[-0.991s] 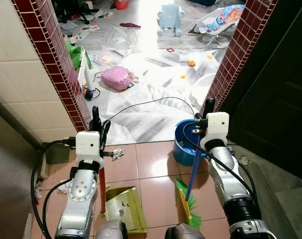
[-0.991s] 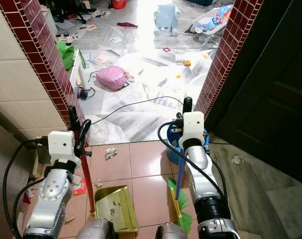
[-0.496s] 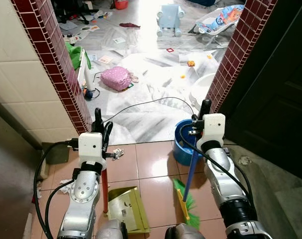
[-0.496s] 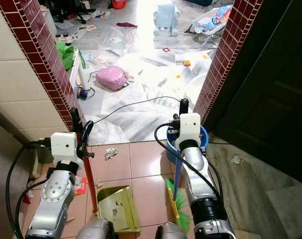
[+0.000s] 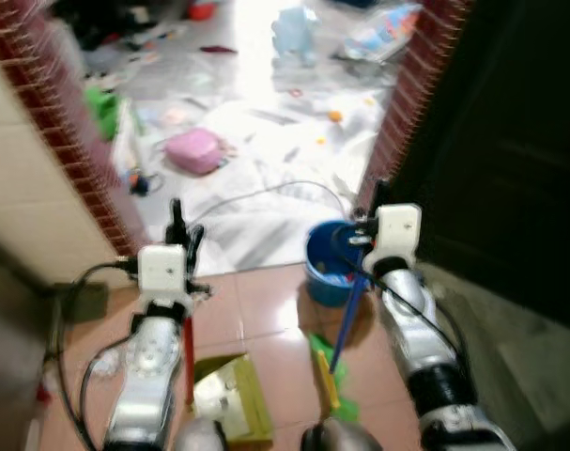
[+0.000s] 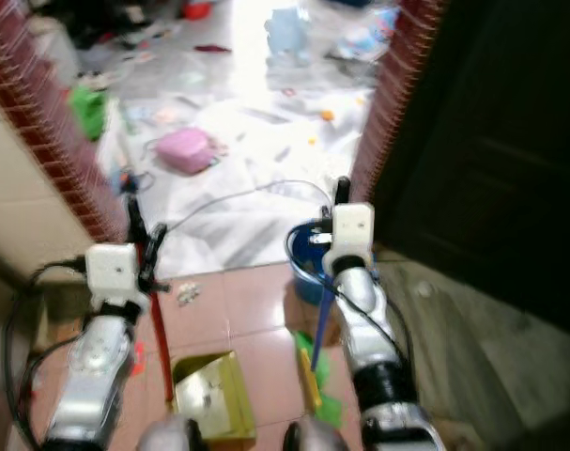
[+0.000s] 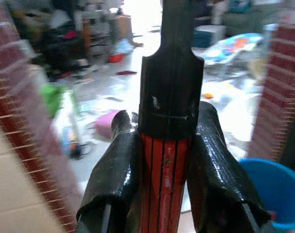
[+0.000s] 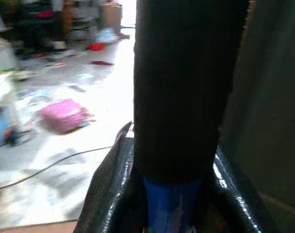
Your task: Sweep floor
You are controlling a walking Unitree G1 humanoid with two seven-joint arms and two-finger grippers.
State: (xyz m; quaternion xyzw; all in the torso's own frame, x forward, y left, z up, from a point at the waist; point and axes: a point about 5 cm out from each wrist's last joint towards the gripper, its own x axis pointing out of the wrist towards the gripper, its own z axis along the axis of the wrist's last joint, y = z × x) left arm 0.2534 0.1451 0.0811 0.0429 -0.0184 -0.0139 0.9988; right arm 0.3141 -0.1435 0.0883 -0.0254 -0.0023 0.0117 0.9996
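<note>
— What does your left pincer point(image 7: 166, 165) hold?

— It is closed tight on the red handle of the dustpan point(image 5: 230, 399), which stands on the tiled floor point(image 5: 266, 310) by your feet.

— And your right pincer point(image 8: 179, 194)?

— Closed on the blue stick of the broom point(image 5: 346, 315). Its green bristles rest on the floor just beside the dustpan, near the blue bucket point(image 5: 324, 268). The head pictures are blurred.

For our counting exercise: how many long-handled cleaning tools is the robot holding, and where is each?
2. The red-handled dustpan is in the left gripper, on the tiles at the robot's left. The blue-handled broom is in the right gripper, beside the blue bucket.
</note>
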